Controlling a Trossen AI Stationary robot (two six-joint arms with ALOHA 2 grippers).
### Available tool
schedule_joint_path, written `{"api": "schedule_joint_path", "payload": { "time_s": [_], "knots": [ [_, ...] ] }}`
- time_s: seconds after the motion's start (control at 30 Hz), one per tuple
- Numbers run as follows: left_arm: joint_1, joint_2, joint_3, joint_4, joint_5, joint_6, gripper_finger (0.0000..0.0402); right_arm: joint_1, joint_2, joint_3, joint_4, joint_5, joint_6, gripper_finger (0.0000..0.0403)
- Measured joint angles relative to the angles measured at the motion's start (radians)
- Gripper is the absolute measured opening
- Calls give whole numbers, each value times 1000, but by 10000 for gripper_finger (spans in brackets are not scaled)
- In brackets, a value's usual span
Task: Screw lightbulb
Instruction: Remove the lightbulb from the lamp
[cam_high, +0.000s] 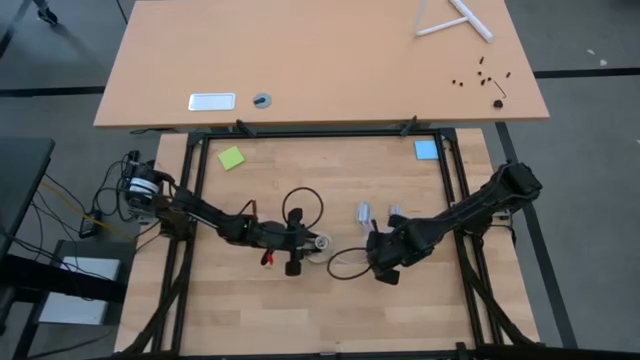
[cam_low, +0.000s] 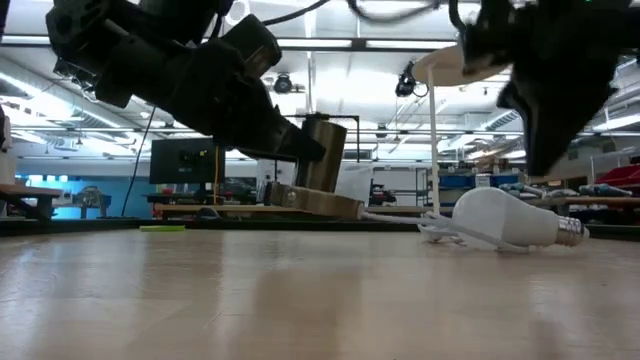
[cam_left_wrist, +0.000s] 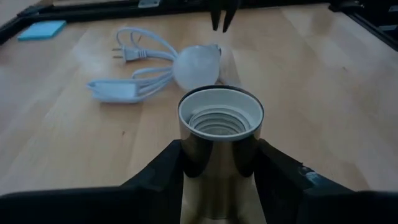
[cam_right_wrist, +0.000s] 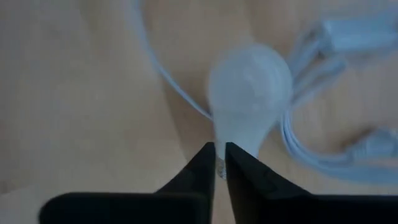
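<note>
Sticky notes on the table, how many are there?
2. A green sticky note lies near the table's far left corner, and a blue sticky note lies near the far right corner. The arms could be hiding others.

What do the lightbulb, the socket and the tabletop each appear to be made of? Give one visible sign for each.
Lightbulb: matte frosted white globe, glass or plastic, with a ridged, shiny, probably metal screw end.
Socket: glossy metallic-looking shell that reflects light, with a white, probably plastic or ceramic, threaded liner.
Tabletop: pale wood with visible plank seams and a satin sheen.
</note>
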Motion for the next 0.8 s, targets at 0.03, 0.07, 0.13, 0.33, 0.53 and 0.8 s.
{"api": "schedule_joint_path", "payload": {
  "time_s": [0.03, 0.07, 0.13, 0.33, 0.53, 0.8],
  "knots": [
    [0, 4, 0, 1, 0, -10, 150, 0, 1, -12, -4, 0, 28, 61],
    [0, 11, -1, 5, 0, -12, 150, 0, 1, -20, -6, -1, 48, 74],
    [0, 19, 0, 20, 1, -14, 150, 0, 1, -30, 2, -8, 66, 101],
    [0, 19, -1, 32, 10, -16, 150, -7, 2, -82, 66, -17, 52, 180],
    [0, 19, -1, 38, 15, -16, 150, -12, 4, -180, 237, -49, -32, 215],
    [0, 22, -1, 37, -10, -15, 150, -13, 4, -243, 335, -34, -67, 205]
  ]
}}
